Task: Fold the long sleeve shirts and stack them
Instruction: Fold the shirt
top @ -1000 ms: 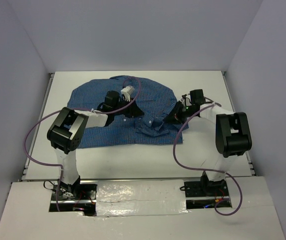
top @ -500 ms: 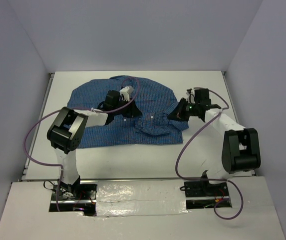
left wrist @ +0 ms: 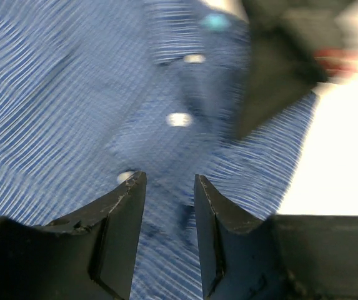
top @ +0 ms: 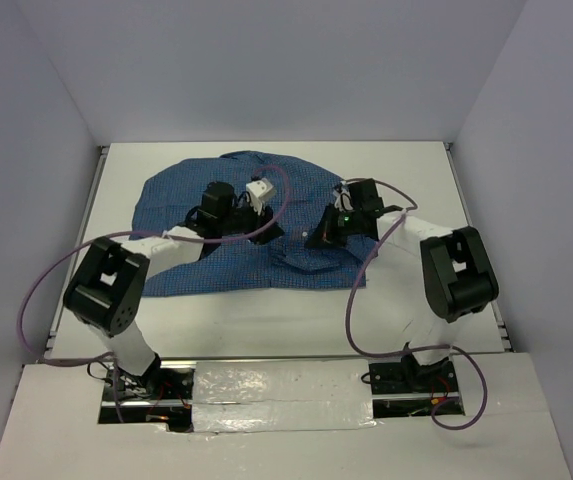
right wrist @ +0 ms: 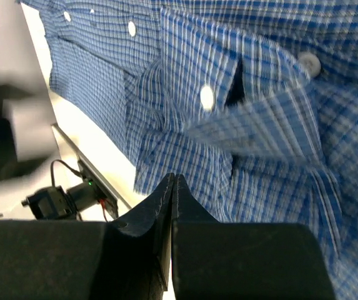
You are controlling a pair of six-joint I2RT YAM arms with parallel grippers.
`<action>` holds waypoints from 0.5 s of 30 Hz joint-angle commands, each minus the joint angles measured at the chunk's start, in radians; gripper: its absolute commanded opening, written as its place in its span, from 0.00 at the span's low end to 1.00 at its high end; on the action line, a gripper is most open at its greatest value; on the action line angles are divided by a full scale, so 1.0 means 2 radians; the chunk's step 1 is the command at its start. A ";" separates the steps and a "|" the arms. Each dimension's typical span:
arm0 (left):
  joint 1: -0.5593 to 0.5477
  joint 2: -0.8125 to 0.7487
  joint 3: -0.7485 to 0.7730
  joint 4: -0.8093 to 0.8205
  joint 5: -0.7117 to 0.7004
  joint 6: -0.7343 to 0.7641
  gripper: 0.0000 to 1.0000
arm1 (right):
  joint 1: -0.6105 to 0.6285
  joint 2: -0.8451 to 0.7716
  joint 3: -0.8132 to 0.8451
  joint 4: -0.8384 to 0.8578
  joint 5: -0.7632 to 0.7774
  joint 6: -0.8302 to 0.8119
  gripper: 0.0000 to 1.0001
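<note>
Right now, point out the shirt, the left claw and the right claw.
shirt [top: 171, 195]: top external view, bare blue fabric on its left part.
left claw [left wrist: 168, 181]: left wrist view, midway between its open fingertips.
right claw [right wrist: 172, 180]: right wrist view, where its shut fingertips meet.

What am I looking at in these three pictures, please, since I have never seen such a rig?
Two robot arms are bolted at the near edge of a white table. The wide picture comes from a fixed camera above and behind them, showing the left arm and the right arm. The other two come from a small camera on each wrist, looking along its own jaws. A blue checked shirt with white buttons lies spread, rumpled, on the table. Both arms reach over it. The left jaws stand open over the cloth; the right jaws are shut, and I cannot tell whether they pinch any fabric.
</note>
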State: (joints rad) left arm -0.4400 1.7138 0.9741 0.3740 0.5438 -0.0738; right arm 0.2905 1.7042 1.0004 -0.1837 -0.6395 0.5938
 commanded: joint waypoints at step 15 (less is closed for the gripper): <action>-0.110 0.031 -0.060 -0.011 -0.044 0.249 0.51 | 0.006 0.098 0.047 0.070 0.033 0.038 0.03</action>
State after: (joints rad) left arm -0.6456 1.7760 0.8669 0.3565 0.4953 0.2913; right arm 0.3035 1.9343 1.0470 -0.0795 -0.5983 0.6762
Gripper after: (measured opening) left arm 0.513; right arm 0.024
